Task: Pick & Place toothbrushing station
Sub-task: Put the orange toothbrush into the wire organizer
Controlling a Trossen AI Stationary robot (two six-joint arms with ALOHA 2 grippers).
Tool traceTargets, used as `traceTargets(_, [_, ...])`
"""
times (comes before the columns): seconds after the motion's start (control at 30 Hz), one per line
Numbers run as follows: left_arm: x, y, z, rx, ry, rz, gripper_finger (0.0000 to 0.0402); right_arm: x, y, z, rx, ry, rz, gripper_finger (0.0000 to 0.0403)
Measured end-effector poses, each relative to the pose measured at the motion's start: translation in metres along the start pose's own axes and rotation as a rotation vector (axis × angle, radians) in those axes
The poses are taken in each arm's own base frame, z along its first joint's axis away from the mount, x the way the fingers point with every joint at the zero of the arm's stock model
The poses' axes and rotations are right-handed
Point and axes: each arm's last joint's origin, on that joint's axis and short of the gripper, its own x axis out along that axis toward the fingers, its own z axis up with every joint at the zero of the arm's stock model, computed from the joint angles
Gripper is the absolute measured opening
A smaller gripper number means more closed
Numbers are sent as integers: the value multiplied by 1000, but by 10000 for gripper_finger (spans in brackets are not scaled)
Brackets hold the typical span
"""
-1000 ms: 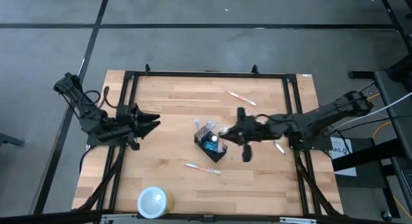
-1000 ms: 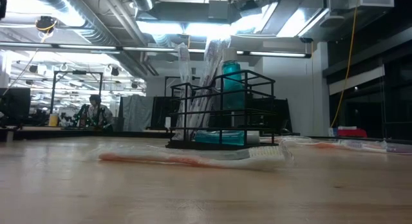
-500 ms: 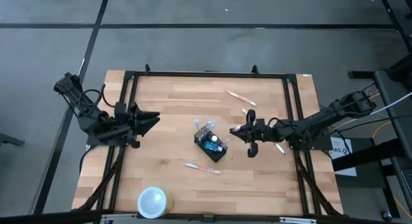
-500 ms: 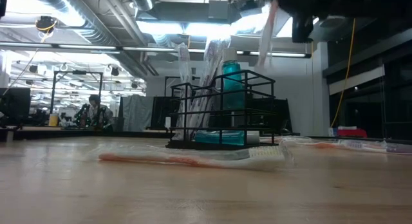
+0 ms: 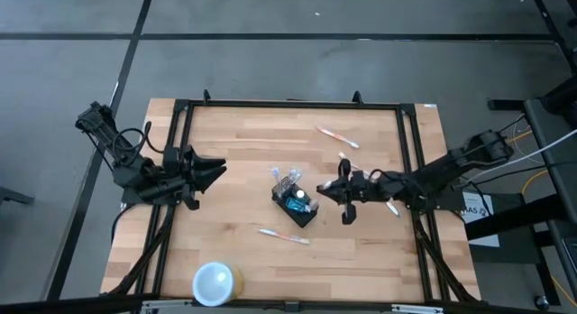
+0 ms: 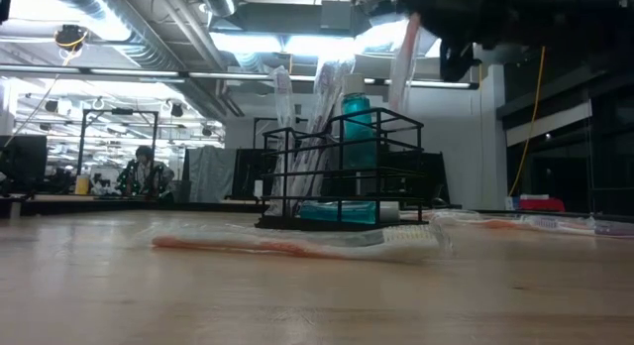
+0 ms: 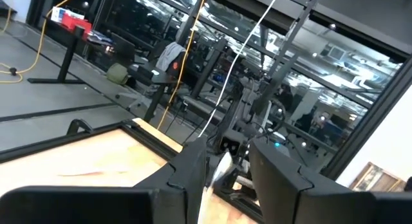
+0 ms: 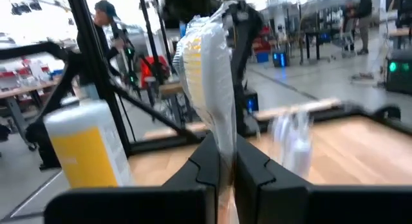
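Observation:
The toothbrushing station (image 5: 296, 199), a small black wire caddy, stands on the wooden table (image 5: 234, 133). In the low view the station (image 6: 342, 172) holds a teal bottle and wrapped toothbrushes. My right gripper (image 5: 323, 189) hovers level just right of the station, shut on a wrapped toothbrush (image 6: 401, 67). That toothbrush stands nearly upright over the station's right side. My left gripper (image 5: 215, 170) waits at the table's left, pointing toward the middle. Its fingers stand apart with nothing between them (image 7: 228, 150). My right gripper (image 8: 225, 150) pinches the wrapped toothbrush between its two fingers, coming level from the table's right side. The fingers themselves hide the held part. The bristle end (image 8: 205, 69) sticks out past the fingertips. The toothbrush is lifted clear, its lower end (image 6: 396, 102) just above the station's top rim.
Loose wrapped toothbrushes lie on the table: one near the front of the station (image 5: 282, 235), one at the far side (image 5: 338, 136), one under the right arm (image 5: 392, 207). A round white cup (image 5: 216, 282) stands near the front edge. A black frame borders the table.
My right gripper has come down with the wrapped toothbrush and now shows at the top of the low view, above the station's right side. It has stayed shut. The station has kept its place.

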Motion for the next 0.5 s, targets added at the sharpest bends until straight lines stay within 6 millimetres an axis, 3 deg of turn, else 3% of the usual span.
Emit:
traceTargets(0.43, [-3,-3,-2,-9,23,-45,115,15,-12,-53,64,53,-89,19])
traceTargets(0.5, [-5,-4,-2,-16,26,-47,115,15,-13,-56,99,59,-121,36])
